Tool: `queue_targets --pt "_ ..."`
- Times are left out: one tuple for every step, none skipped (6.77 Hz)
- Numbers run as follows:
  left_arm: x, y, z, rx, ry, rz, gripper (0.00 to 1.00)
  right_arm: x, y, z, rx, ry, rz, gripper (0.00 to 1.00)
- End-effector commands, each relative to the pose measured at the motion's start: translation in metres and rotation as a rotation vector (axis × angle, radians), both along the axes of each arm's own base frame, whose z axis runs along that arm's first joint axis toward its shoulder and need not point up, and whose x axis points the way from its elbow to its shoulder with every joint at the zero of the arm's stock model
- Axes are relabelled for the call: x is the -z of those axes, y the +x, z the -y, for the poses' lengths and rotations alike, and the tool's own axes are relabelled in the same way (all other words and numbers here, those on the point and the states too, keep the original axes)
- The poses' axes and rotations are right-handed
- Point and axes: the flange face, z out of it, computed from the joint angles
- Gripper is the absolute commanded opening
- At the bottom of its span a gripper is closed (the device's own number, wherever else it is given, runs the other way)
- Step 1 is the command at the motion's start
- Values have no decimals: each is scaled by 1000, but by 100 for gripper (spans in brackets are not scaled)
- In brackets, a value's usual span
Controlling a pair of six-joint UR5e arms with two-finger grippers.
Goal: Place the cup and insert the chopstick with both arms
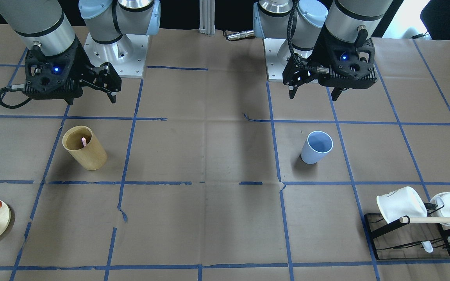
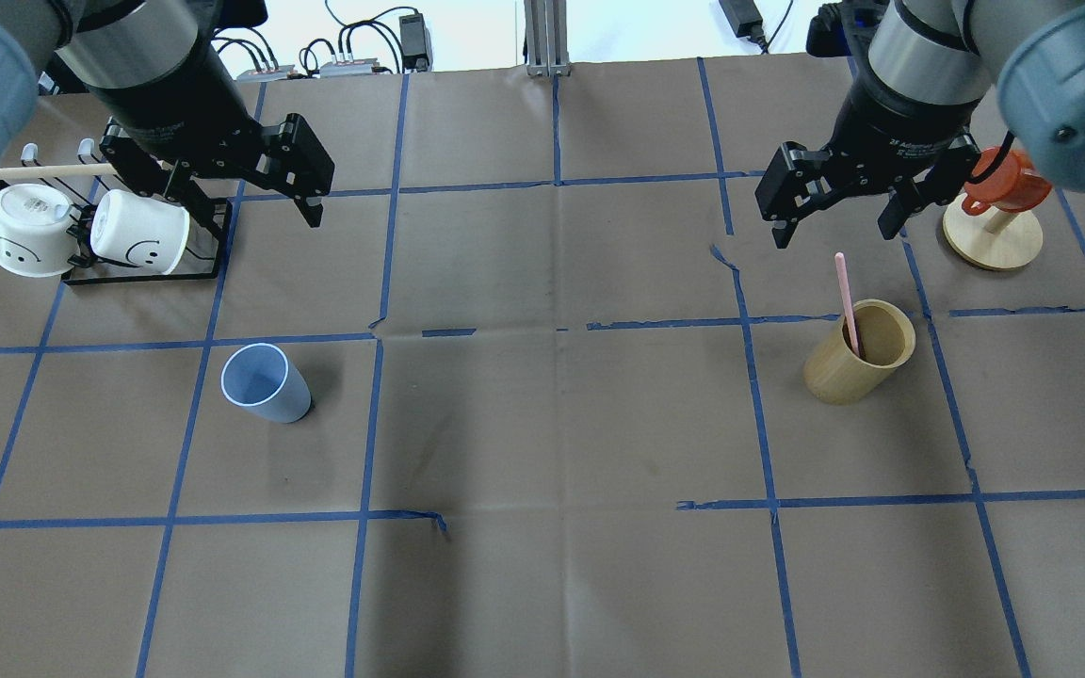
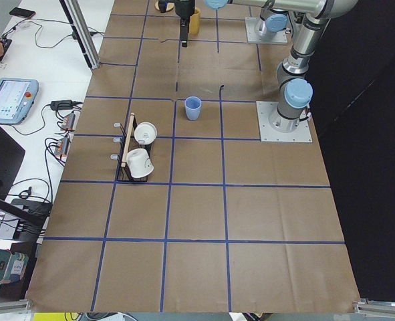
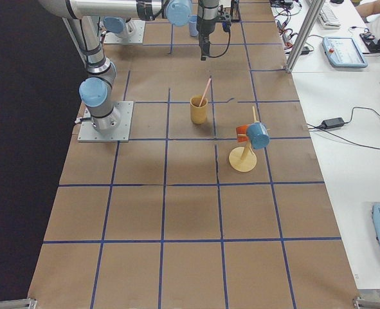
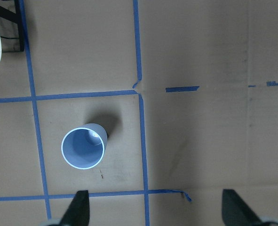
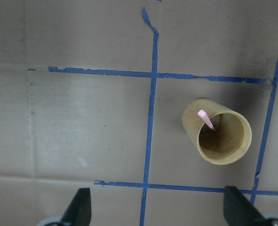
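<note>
The light blue cup [image 2: 265, 381] stands upright and empty on the brown paper; it also shows in the front view [image 1: 316, 148] and the left wrist view [image 5: 84, 147]. My left gripper [image 2: 246, 202] hangs open and empty above and behind it, jaws wide apart [image 5: 158, 209]. The pale pink chopstick [image 2: 846, 301] leans inside a tan wooden cylinder [image 2: 858, 353], and shows in the right wrist view [image 6: 205, 119]. My right gripper [image 2: 833, 226] is open and empty, high above the table just behind that cylinder [image 6: 221, 139].
A black rack [image 2: 142, 273] with two white mugs and a wooden dowel sits far left, under my left arm. A round wooden stand [image 2: 993, 240] holding an orange cup stands far right. Blue tape lines grid the table.
</note>
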Motion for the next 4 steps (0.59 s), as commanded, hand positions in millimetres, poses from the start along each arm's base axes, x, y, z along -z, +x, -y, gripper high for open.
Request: queue_targets --pt "3 0 -2 1 4 1 100 14 -4 6 -12 26 -8 100" --pt "3 -1 -2 1 3 1 100 18 -8 5 -16 37 -42 100" --pt "-3 1 -5 -1 -11 -1 100 18 -9 4 -13 36 -49 100" --pt "-1 3 -4 -8 -11 -4 100 18 -9 5 -15 35 -49 100"
